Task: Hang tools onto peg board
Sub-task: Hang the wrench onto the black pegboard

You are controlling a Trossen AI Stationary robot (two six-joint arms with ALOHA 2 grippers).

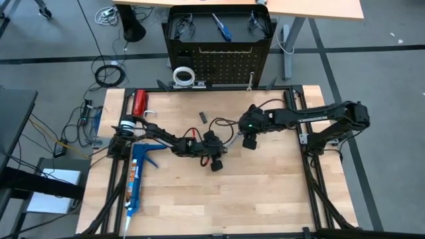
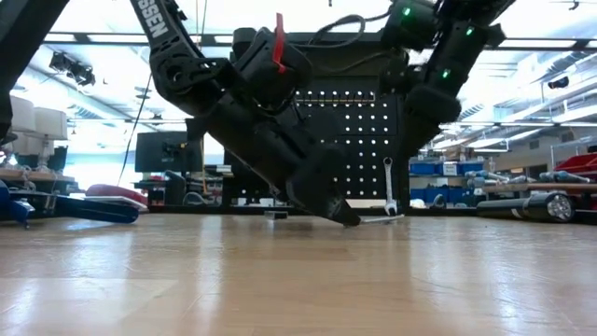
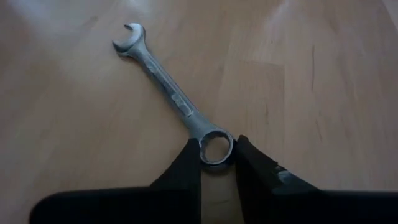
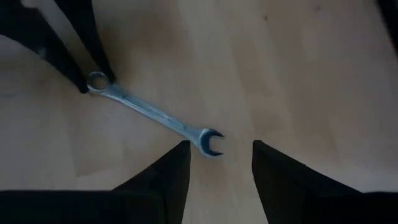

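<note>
One wrench already on peg board [image 1: 222,63]; one wrench [image 3: 171,98] left on table [image 1: 265,192].
My left gripper [image 3: 217,163] pinches its ring end mid-table; right gripper [image 4: 217,163] hovers open over its far end.

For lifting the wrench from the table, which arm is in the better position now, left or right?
Left. The left gripper has its fingers around the ring end of the wrench, down at the table. The right gripper is open, off the wrench's open end, holding nothing.
</note>
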